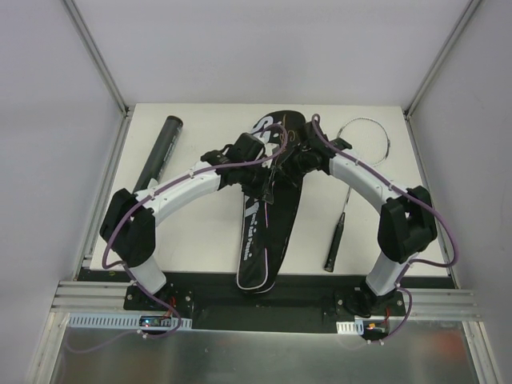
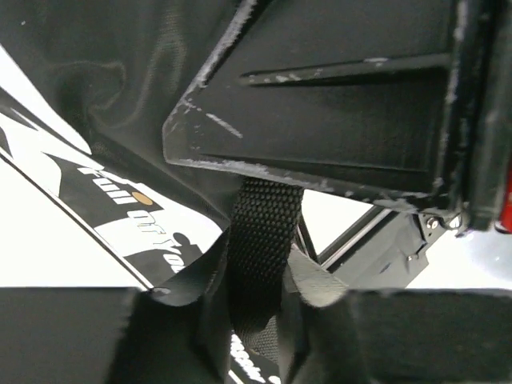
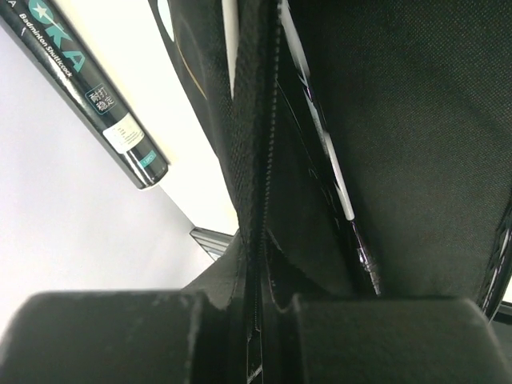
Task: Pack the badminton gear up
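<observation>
Left end effector (image 2: 248, 320) tight on bag (image 1: 258, 232) strap (image 2: 262, 216) — right end effector (image 3: 262, 320) on zipper edge (image 3: 258, 160).

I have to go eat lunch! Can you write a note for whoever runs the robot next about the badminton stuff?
The left hand is shut on the bag at its strap. The right hand is shut on the bag's zipper edge.
The bag lies mid-table, the tube on its left, one racket on its right, outside it.
Done: cannot tell what is inside; no other gear shows.
Left: probably slip the racket in, pack the tube, zip up.
</observation>
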You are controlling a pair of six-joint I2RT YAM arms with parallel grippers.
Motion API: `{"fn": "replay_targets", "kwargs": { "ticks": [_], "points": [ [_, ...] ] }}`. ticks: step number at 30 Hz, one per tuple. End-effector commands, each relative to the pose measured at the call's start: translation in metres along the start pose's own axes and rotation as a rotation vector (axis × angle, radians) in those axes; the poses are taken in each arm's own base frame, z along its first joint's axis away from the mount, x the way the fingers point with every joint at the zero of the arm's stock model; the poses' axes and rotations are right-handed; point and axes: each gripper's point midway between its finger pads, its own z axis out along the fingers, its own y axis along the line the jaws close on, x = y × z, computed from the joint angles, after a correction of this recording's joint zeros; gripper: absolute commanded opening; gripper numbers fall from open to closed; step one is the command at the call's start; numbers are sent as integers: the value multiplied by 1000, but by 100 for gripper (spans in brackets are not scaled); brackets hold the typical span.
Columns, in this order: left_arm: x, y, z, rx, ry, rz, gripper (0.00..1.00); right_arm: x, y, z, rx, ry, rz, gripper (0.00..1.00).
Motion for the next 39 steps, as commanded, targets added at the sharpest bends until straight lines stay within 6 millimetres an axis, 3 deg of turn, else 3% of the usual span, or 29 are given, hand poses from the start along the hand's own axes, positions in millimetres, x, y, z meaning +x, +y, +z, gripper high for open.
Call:
{"fn": "replay_targets", "kwargs": {
  "ticks": [1, 2, 3, 5, 7, 8, 10, 11, 13, 14, 15, 16, 18, 22, 26, 30, 32, 39],
  "points": [
    [-18, 4, -3, -39, -42, 33, 2, 18, 13, -31, -62, 25, -82, 6],
    [-18, 6, -4, -36, -40, 28, 0, 14, 13, -35, -73, 18, -111, 12],
    [-20, 9, -8, -26, -46, 16, 0, 13, 10, -38, -81, 18, -196, 38],
    [-19, 14, -11, -19, -41, -6, 0, 5, -1, -48, -70, 19, -253, 66],
    [-23, 17, -18, 1, -51, -27, 0, -9, -12, -62, -56, -3, -389, 79],
    [-25, 18, -19, 7, -54, -31, 0, -6, -28, -74, -3, 18, -427, 87],
    [-29, 16, -25, 38, -59, -41, 0, -26, -51, -93, 112, -79, -584, 97],
    [-31, 15, -26, 47, -62, -40, 0, -30, -65, -110, 172, -130, -620, 97],
    [-32, 14, -28, 55, -64, -33, 0, -55, -105, -121, 305, -224, -617, 96],
    [-33, 13, -29, 62, -66, -26, 0, -62, -109, -124, 275, -254, -591, 96],
    [-33, 12, -29, 68, -62, -20, 0, -64, -113, -121, 234, -229, -547, 96],
    [-33, 11, -29, 72, -62, -18, 0, -82, -127, -126, 240, -250, -457, 96],
    [-32, 9, -30, 85, -54, -14, 0, -101, -160, -117, 369, -220, -333, 96],
    [-30, 5, -32, 104, -40, -4, 0, -139, -195, -118, 620, -141, -251, 99],
    [-27, -2, -36, 140, -27, 7, 0, -172, -197, -98, 645, -84, -234, 91],
    [-22, -12, -39, 200, 7, 13, 0, -192, -208, -89, 696, -55, -236, 81],
    [-22, -10, -37, 190, 19, 5, 0, -198, -214, -79, 700, -30, -238, 74],
    [-23, -1, -29, 142, 49, 10, 0, -206, -225, -57, 711, 5, -245, 66]
  ]
}}
